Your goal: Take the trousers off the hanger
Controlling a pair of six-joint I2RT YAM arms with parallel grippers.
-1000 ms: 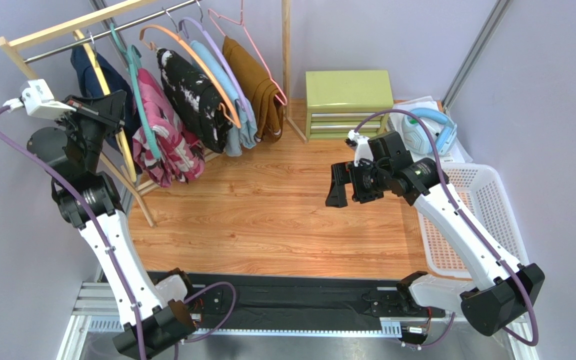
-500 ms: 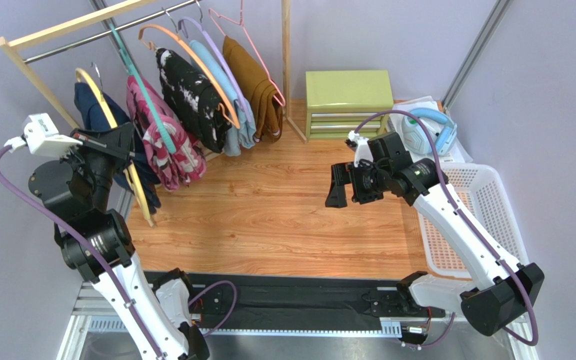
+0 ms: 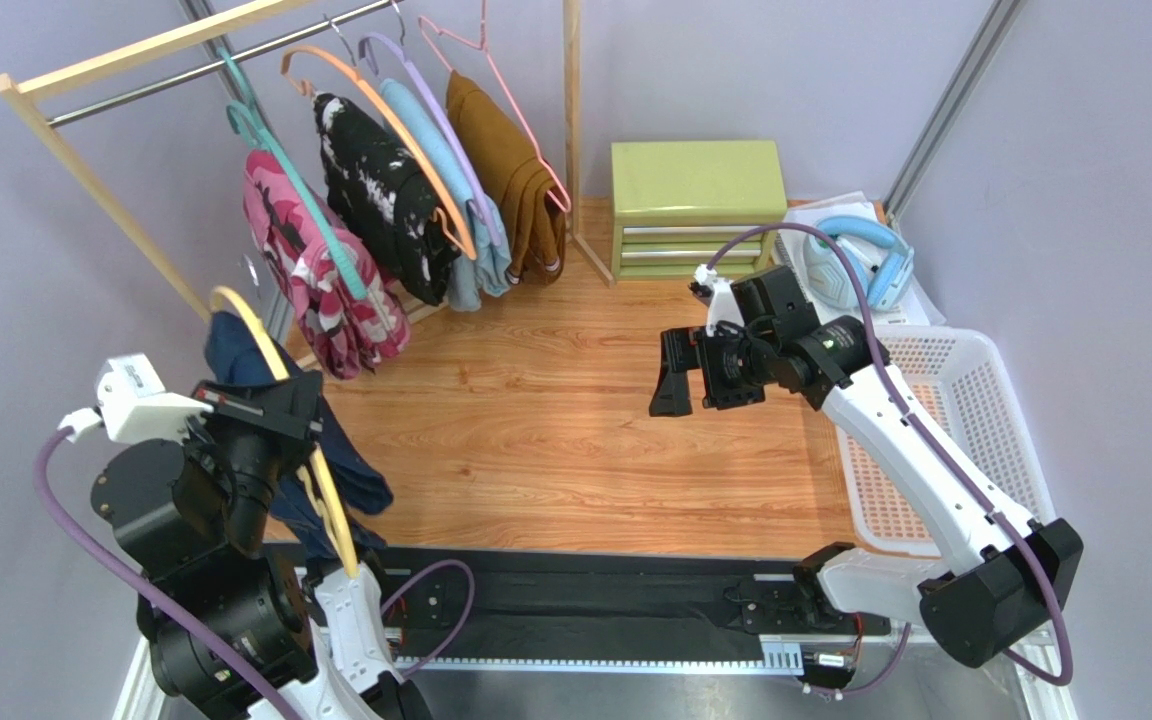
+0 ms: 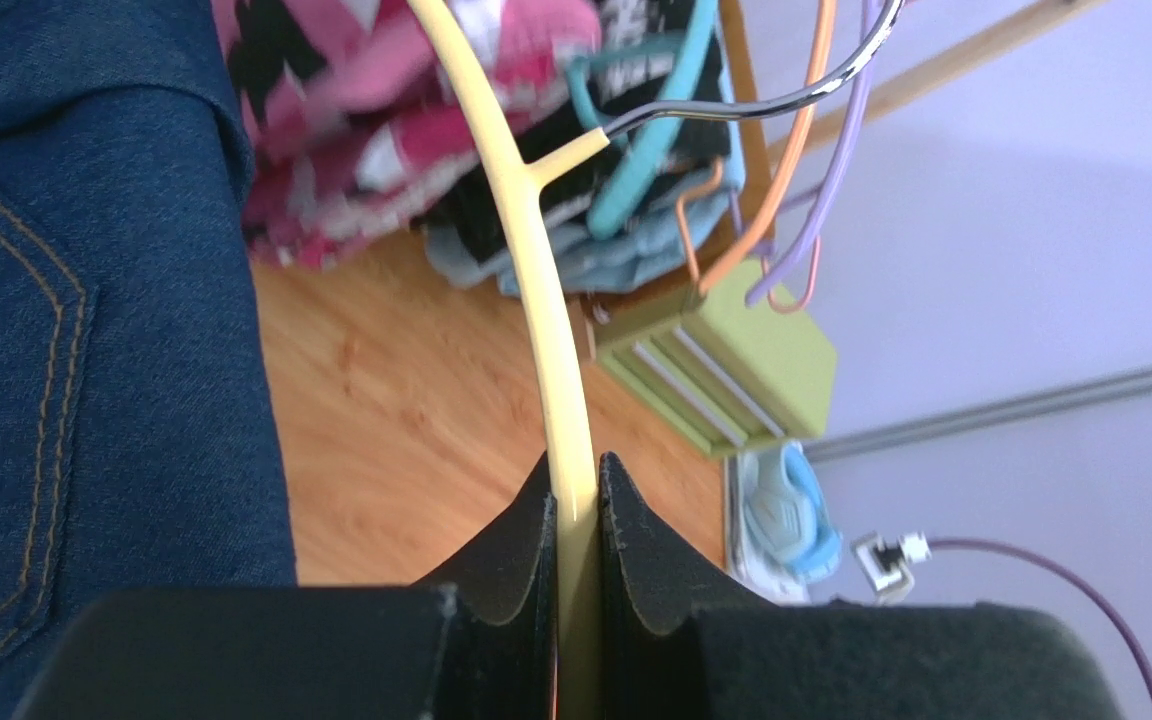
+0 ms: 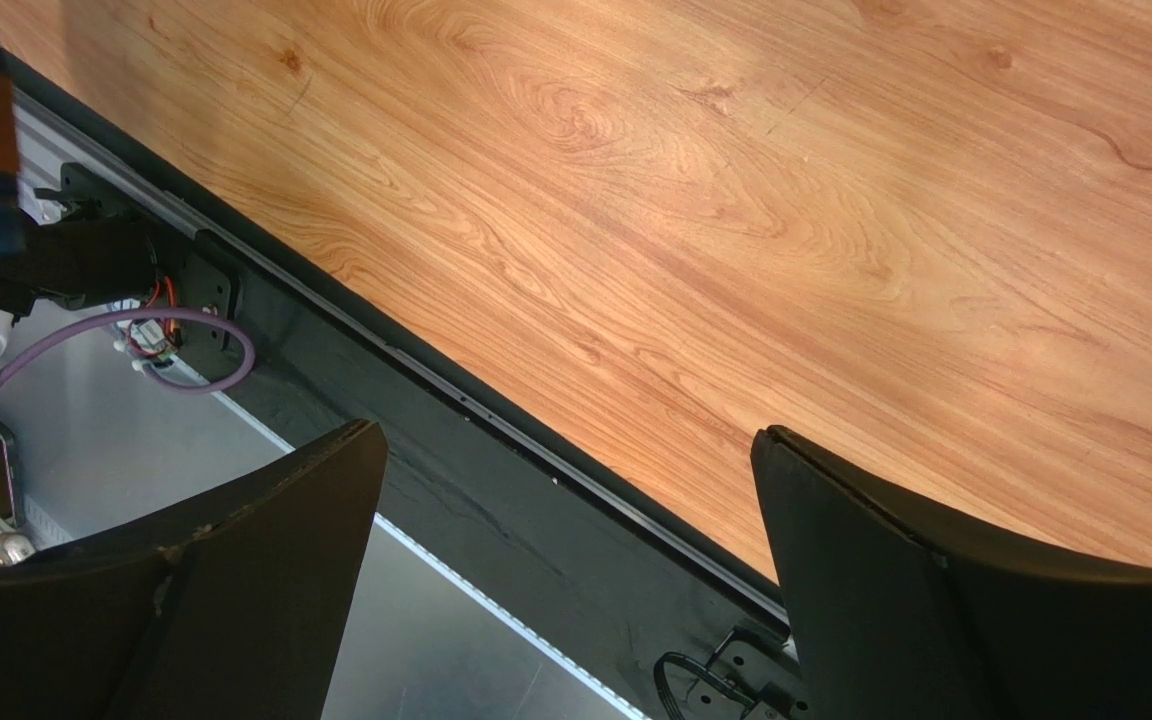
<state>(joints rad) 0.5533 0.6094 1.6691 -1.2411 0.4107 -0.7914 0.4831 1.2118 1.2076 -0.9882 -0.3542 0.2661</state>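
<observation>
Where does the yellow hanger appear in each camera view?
Top external: yellow hanger at lower left, in the left hand, navy trousers draped on it.
Left wrist: hanger runs up the centre from the shut hand.
Right wrist: not in view.
Shared landmark: green drawer box.

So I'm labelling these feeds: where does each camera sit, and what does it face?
Top external: high behind the bases, facing the wooden table; both arms show.
Left wrist: on the left gripper, shut on the yellow hanger carrying navy trousers.
Right wrist: above the right gripper, open, facing down.
Shared: hanger, table.
</observation>
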